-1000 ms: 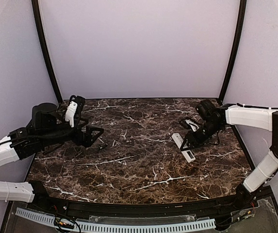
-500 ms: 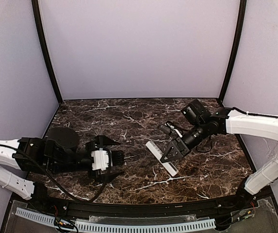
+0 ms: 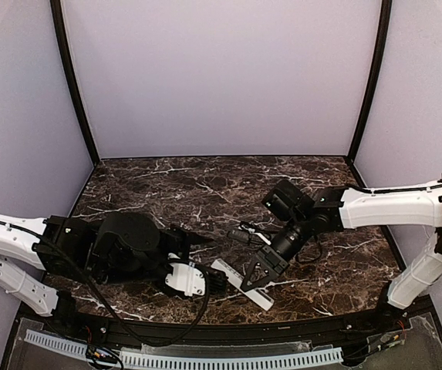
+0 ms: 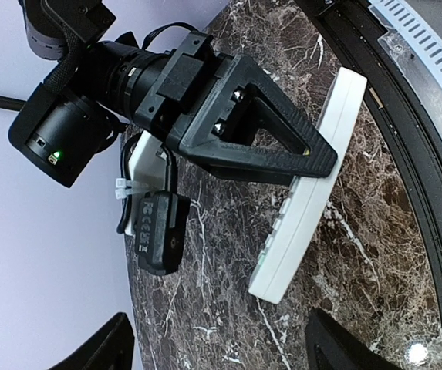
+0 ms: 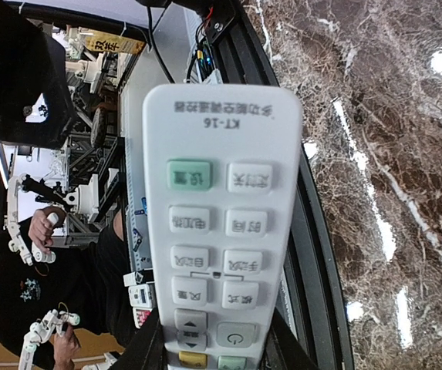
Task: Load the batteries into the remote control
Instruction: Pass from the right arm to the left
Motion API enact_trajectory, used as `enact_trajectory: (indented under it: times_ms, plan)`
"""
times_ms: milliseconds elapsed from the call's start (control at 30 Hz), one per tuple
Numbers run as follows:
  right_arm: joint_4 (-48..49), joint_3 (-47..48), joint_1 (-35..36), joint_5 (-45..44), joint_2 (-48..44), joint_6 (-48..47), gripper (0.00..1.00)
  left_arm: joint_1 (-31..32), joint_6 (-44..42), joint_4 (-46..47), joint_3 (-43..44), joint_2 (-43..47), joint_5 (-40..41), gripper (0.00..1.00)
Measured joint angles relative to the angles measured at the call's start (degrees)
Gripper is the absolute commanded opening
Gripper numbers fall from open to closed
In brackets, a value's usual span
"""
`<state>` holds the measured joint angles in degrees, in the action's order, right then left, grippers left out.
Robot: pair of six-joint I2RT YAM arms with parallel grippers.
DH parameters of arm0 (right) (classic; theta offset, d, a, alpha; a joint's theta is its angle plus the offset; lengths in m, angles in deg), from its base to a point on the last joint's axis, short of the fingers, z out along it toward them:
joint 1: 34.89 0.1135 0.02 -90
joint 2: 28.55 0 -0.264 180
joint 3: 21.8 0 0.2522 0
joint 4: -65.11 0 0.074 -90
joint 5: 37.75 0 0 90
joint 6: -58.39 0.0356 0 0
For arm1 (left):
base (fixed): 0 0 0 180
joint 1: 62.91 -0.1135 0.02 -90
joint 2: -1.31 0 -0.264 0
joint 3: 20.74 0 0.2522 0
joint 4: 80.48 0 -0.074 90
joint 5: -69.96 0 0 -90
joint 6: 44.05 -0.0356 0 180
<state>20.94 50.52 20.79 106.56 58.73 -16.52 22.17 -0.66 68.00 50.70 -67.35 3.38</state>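
- Top view: the right tool [image 3: 251, 279] clamps the remote control [image 3: 261, 297] by the worktop's [image 3: 167, 185] near edge. The left tool [image 3: 211, 264] faces it. No batteries show.
- Left wrist view: the left tool's fingers [image 4: 113, 343] stand wide apart, with the remote control [image 4: 305, 208] ahead and untouched.
- Right wrist view: the remote control's [image 5: 217, 231] buttons face the camera. It seems to be on offer to the left tool, which must next steady its free end so the back cover can be reached.

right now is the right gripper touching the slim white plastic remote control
Touching. The left wrist view shows the right gripper clamped across the slim white plastic remote control, its black finger pressed flat on the casing.
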Motion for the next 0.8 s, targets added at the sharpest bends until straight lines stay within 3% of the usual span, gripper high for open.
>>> enact_trajectory:
  times_ms: [800]
  plan:
    - [4.83,1.86,4.72,2.14,3.21,4.13,0.06,0.72,-2.80,-8.17,4.04,-8.31,-4.24,0.51]
